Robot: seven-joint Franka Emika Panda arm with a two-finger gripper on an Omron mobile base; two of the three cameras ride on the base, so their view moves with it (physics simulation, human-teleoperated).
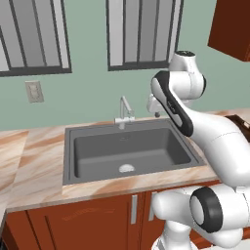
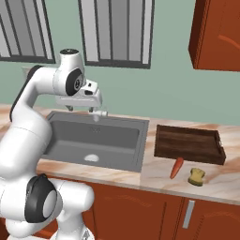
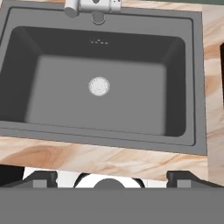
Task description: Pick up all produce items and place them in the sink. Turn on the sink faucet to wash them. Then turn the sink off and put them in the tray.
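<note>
The dark grey sink (image 1: 146,151) (image 2: 112,136) (image 3: 131,100) is sunk into the marbled counter, with its silver drain (image 3: 99,86) bare and nothing in the basin. The pale faucet (image 1: 124,112) (image 2: 98,114) (image 3: 92,6) stands at the back rim. My gripper (image 2: 80,108) (image 1: 155,113) (image 3: 113,178) hovers high in front of the sink, near the counter's front edge, open and holding nothing. A slim red-orange carrot (image 2: 176,167) lies on the counter right of the sink, in front of the dark brown tray (image 2: 189,143).
A small yellow sponge (image 2: 196,176) sits on the counter right of the carrot. Windows and a green wall stand behind the sink. An upper wooden cabinet (image 2: 215,33) hangs at the right. My own arm rises between the base and the sink's right side.
</note>
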